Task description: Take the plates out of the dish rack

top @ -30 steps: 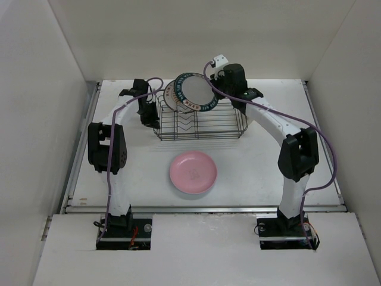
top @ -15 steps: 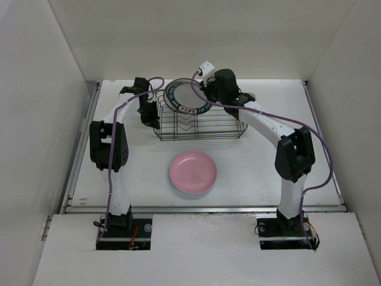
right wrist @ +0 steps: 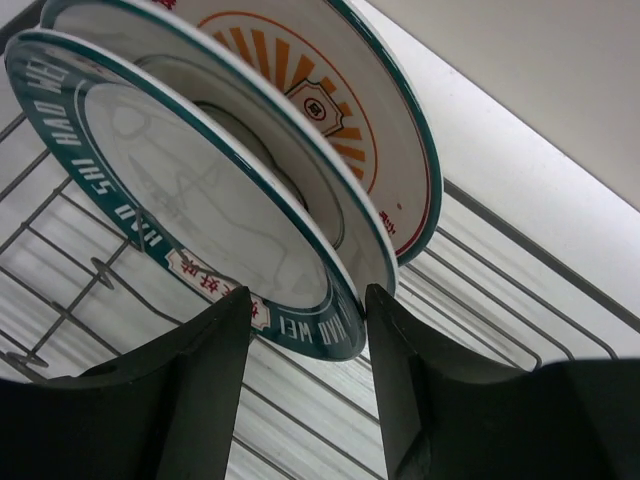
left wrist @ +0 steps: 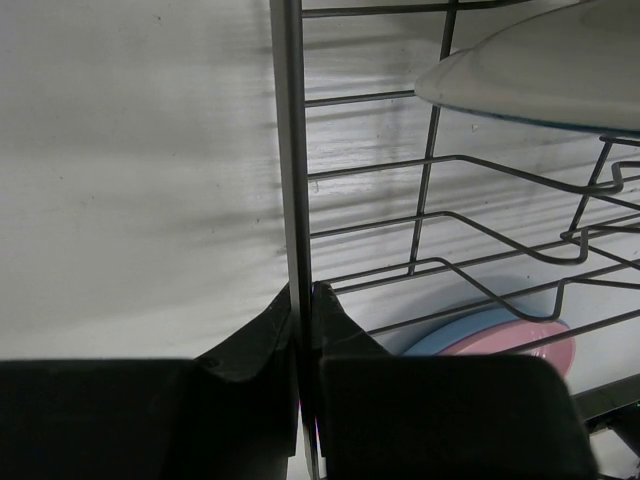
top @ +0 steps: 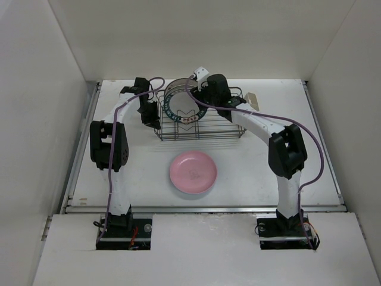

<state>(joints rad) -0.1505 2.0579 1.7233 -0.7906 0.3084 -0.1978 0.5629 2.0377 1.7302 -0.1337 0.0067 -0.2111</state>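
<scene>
The dark wire dish rack [top: 208,126] stands at the back middle. The white plate with the teal lettered rim [top: 178,107] leans at the rack's left end. In the right wrist view my right gripper [right wrist: 307,292] is half open around this plate's [right wrist: 200,200] lower rim, one finger on each side. The plate with the orange centre pattern [right wrist: 330,90] stands behind it, with another plate between. My left gripper [top: 149,117] is shut on a wire [left wrist: 290,150] of the rack's left end. The pink plate [top: 192,171] lies in front of the rack on the blue plate [left wrist: 450,335].
A cream plastic holder [top: 251,100] sits at the rack's right end. White walls enclose the table on three sides. A white plate's underside [left wrist: 540,70] shows at the top right of the left wrist view.
My right gripper moved left and down with the teal-lettered plate, from above the rack's middle to its left end. The left gripper and the pink plate did not move.
</scene>
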